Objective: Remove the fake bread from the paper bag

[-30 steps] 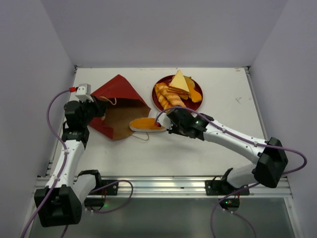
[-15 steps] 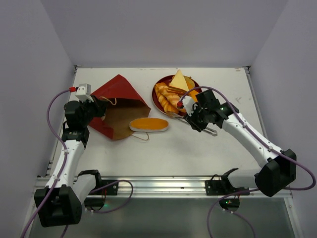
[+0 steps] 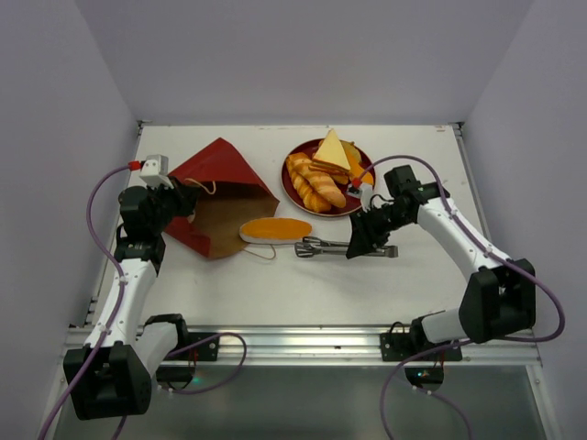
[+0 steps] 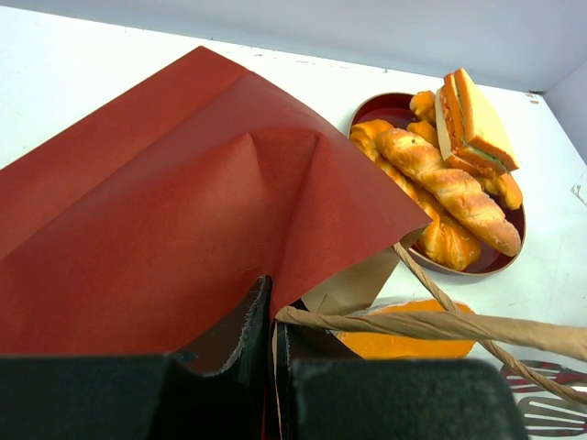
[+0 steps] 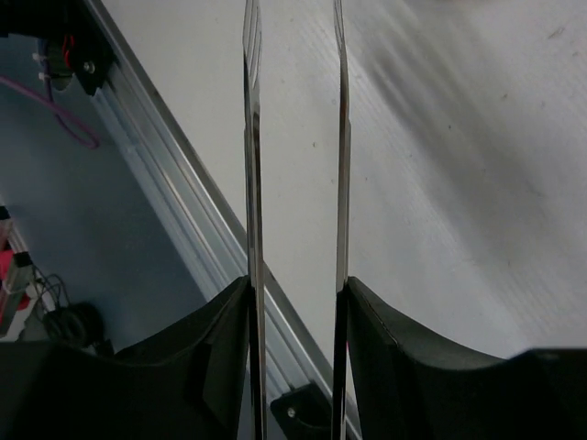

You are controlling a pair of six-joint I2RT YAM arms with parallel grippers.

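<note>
1. While my left gripper is pinched tight on an edge of the paper bag, the bag is held open at 9 o'clock on the table, its brown mouth facing 4 o'clock
2. My right gripper is clamped on a pair of metal tongs; the wrist view shows their two arms pressed against my fingers and sprung apart, with nothing between them
3. Most of the fake bread sits on the dark red plate at 12 o'clock: braided loaf, sandwich wedge, rolls beside them
4. One long bun lies at the bag's mouth, its left end touching the kraft lip, with the tong tips just beside it at 4 o'clock; I judge it the piece left to move, and I cannot tell whether anything hides deeper inside
5. Risk: the bun looks smooth and rounded, so thin tong arms closing off-centre could squirt it sideways or shove it into the mouth
6. Risk: a cord handle loops close by the bun; tongs catching it would drag the bag and fight my left hold
7. Risk: the tongs could twist in my right fingers if I squeeze unevenly, since I grip only their narrow arms
</note>
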